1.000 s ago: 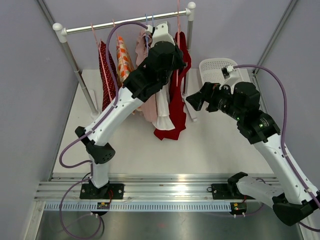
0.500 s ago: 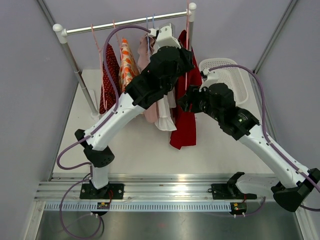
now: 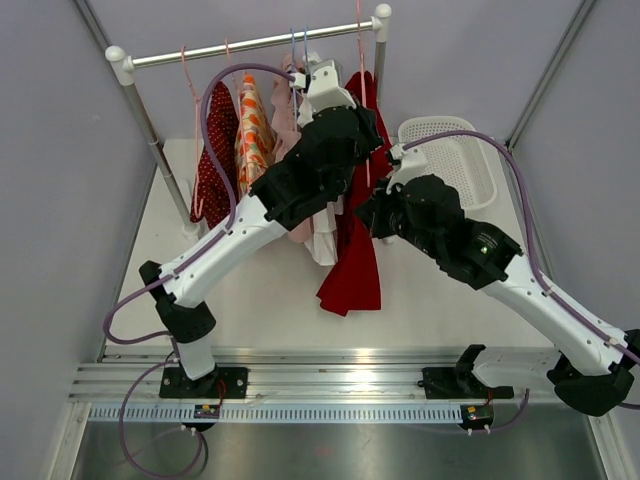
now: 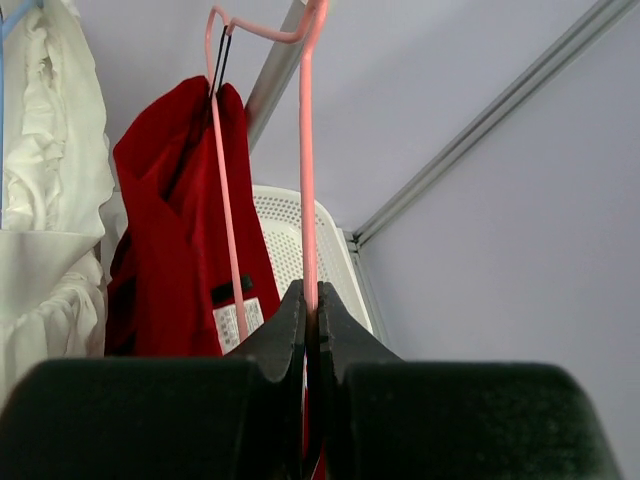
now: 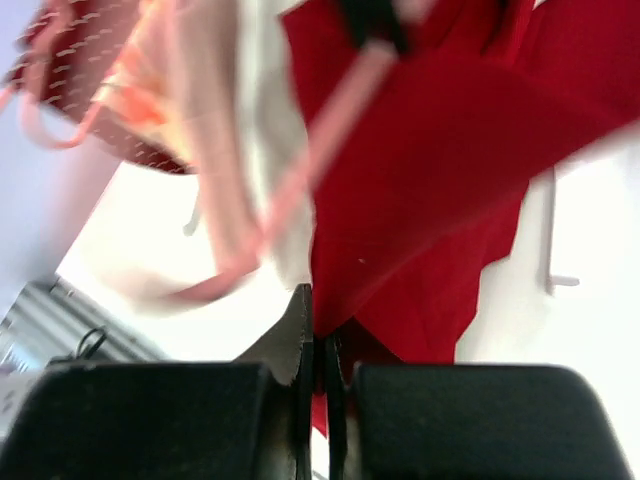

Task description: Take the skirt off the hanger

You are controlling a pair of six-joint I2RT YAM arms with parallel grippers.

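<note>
Skirt, red, hangs below rail. Left claw is pinched on the pink hanger, right claw clamped on skirt cloth. Hold the hanger steady, then pull the cloth down, away from rail.

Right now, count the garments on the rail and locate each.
5, left to right in the top view: dark red dotted garment, orange-checked garment, pale pink garment, white ruffled garment, red skirt. The left arm covers the middle, so another may be hidden.
</note>
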